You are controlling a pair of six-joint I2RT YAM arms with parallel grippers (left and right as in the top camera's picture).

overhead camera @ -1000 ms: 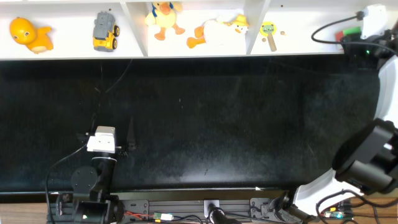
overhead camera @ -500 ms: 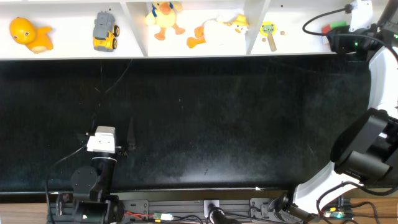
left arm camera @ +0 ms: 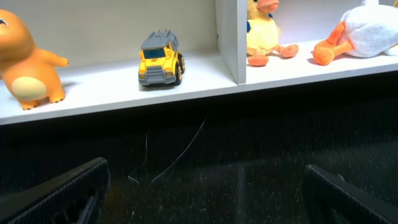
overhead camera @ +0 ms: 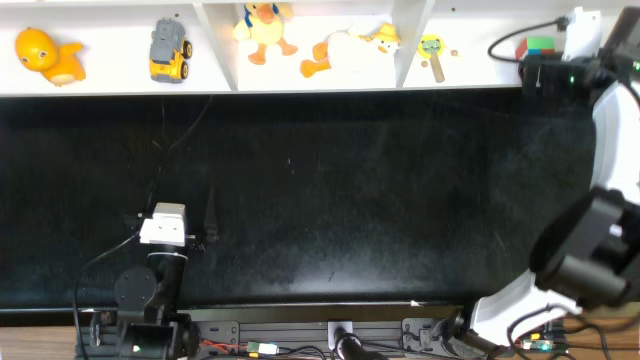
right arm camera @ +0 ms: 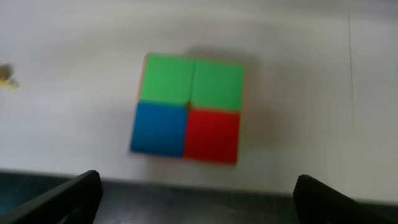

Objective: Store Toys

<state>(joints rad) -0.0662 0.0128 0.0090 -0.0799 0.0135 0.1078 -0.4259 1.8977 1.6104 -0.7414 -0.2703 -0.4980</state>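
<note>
A cube point(right arm camera: 186, 107) with green, blue and red squares lies on the white shelf point(right arm camera: 298, 74), in its far right compartment point(overhead camera: 500, 72). In the top view the cube point(overhead camera: 538, 45) shows just beyond my right gripper point(overhead camera: 545, 72). My right gripper point(right arm camera: 196, 182) is open, its fingers spread wide on the near side of the cube and not touching it. My left gripper point(overhead camera: 163, 226) is held well above the black mat near its base; it point(left arm camera: 205, 183) is open and holds nothing, facing the shelf.
The shelf holds an orange figure point(overhead camera: 50, 54), a yellow truck point(overhead camera: 170, 50), a yellow duck point(overhead camera: 264, 28), a white duck point(overhead camera: 350, 47) and a small green-and-yellow toy point(overhead camera: 432, 50). White dividers point(overhead camera: 222, 45) split the compartments. The black mat point(overhead camera: 330, 190) lies bare between arms and shelf.
My right arm has swung left along the shelf, and the cube has shifted left with it. The left arm has not moved.
</note>
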